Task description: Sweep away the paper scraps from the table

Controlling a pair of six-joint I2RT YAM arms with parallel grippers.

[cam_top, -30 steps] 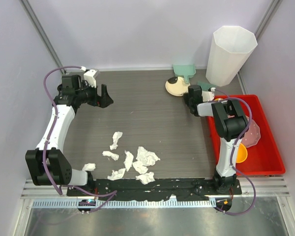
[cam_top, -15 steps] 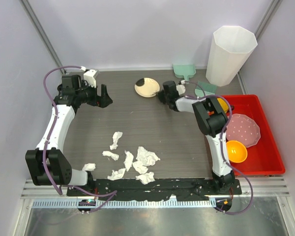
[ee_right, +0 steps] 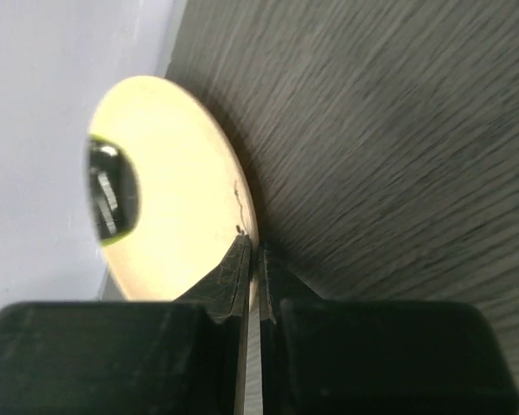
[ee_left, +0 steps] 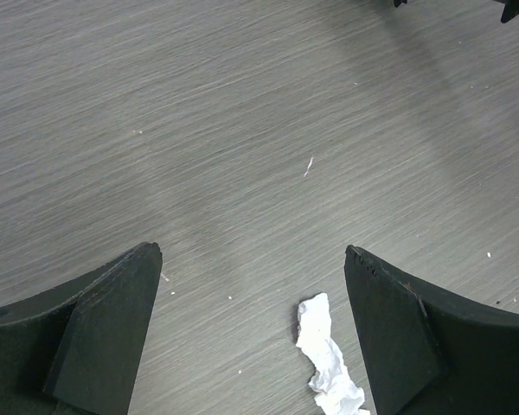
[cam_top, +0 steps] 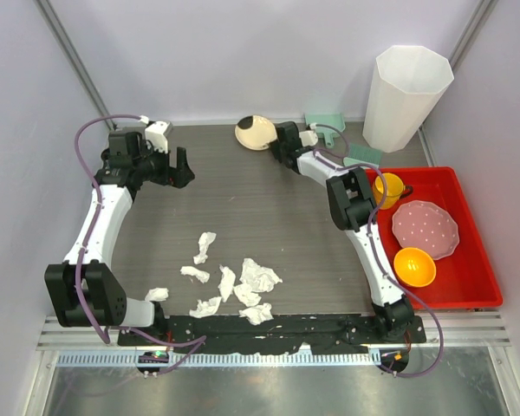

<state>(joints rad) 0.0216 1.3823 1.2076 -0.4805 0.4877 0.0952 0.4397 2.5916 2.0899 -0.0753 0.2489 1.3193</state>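
So the left gripper (cam_top: pixel 176 170) hung wide open above the dark wood-grain table (cam_top: pixel 277 217), far-left side. Right gripper (cam_top: pixel 278 144) was pinched tight on the rim of a thin cream round disc (cam_top: pixel 255 132) by the back wall. 8 crumpled white paper scraps (cam_top: pixel 259 276) lay clustered near the front edge, well apart from both grippers.

The left arm (cam_top: pixel 100 221) rises from its near-left base to the far left, wrist bent rightward, jaws spread wide above the tabletop (ee_left: pixel 242 130). The right arm (cam_top: pixel 364 238) stretches from the near right to far centre, jaws pinched on the rim of a cream disc (ee_right: pixel 173 199).
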